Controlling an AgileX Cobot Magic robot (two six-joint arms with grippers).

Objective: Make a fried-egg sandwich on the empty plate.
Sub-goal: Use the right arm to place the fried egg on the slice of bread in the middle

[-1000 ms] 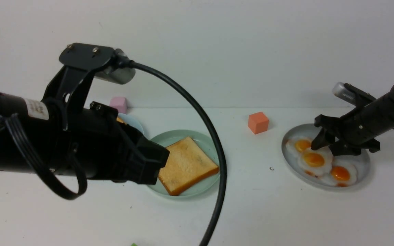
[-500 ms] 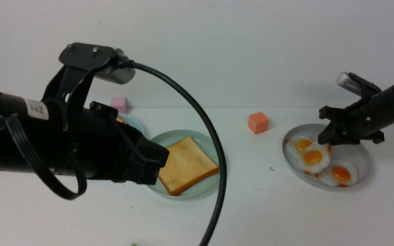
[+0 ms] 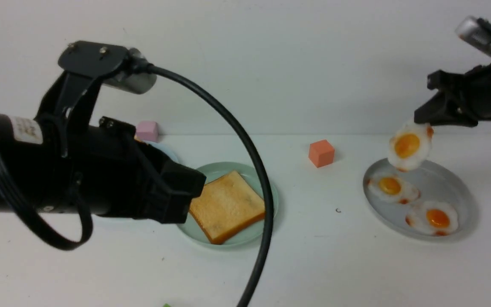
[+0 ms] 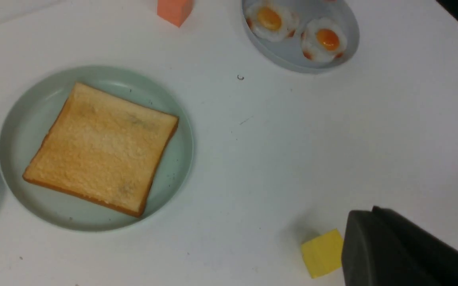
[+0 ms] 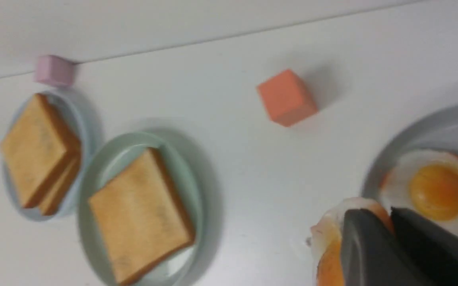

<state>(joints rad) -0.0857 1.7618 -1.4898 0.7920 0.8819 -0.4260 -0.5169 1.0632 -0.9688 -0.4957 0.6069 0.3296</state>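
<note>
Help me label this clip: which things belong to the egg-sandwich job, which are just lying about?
Job: fried egg in the right gripper, toast slice, mint-green plate, spare toast slices.
Lying about: orange cube, pink cube, yellow cube, two leftover eggs, grey plate.

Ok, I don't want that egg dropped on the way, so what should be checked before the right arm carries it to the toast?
1. Egg in right claw: ok, it hangs from the shut claw, above the grey plate.
2. Grip secure: cannot tell; only the egg's edge is pinched.
3. One egg only: ok, two other eggs lie on the grey plate.
4. Toast ready: ok, flat on the mint plate.
5. Orange cube off the route: ok, probably; it sits farther back.
6. Left arm clear of the toast: ok, it is well above it; only in the front view it overlaps the mint plate's left edge.
</note>
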